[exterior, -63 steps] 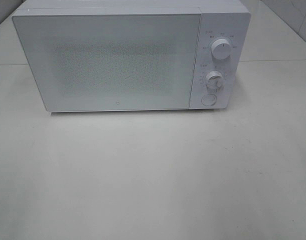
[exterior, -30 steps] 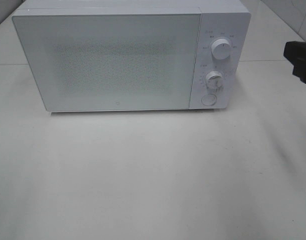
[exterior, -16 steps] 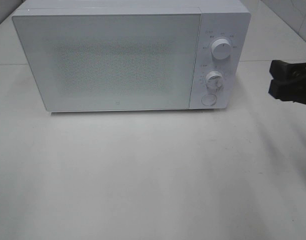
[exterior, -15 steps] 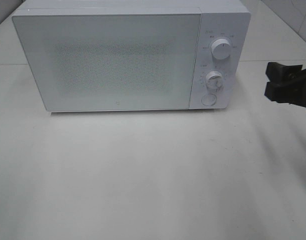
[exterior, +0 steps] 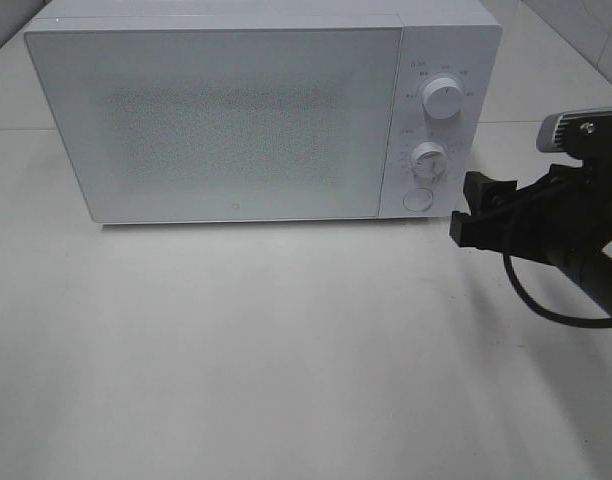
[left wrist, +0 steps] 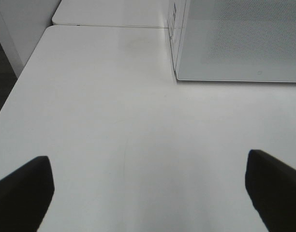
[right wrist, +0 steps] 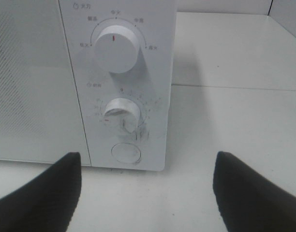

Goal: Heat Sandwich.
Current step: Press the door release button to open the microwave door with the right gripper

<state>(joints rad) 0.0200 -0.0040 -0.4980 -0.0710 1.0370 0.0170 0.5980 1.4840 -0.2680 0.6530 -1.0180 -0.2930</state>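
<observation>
While the right gripper [exterior: 469, 210] hovers just to the right of the microwave [exterior: 236, 120], near its lower front corner, its two black fingers [right wrist: 46, 188] are spread wide with nothing between them. The right wrist camera shows it pointed pretty much straight at the control panel [right wrist: 153, 72]. There's a top knob [right wrist: 115, 48] with a red mark pointing up, a smaller knob [right wrist: 121, 115] under it, and a round button [right wrist: 126, 152] at the bottom. The gripper isn't touching any of them, it just sits a bit back from the panel over the white table [exterior: 286, 360].

The microwave door [exterior: 226, 125] is shut, and it's that frosted dotted kind, so you can't see inside. The sandwich doesn't show up in any view, so honestly I can't tell where it is.

The left gripper [left wrist: 148, 193] is outside the overhead shot. Its wrist camera has it over the table off to the left, spread wide and empty as well. The microwave's near left corner is ahead of it and well apart. A black cable [exterior: 536, 305] loops down under the right arm [exterior: 576, 230].
</observation>
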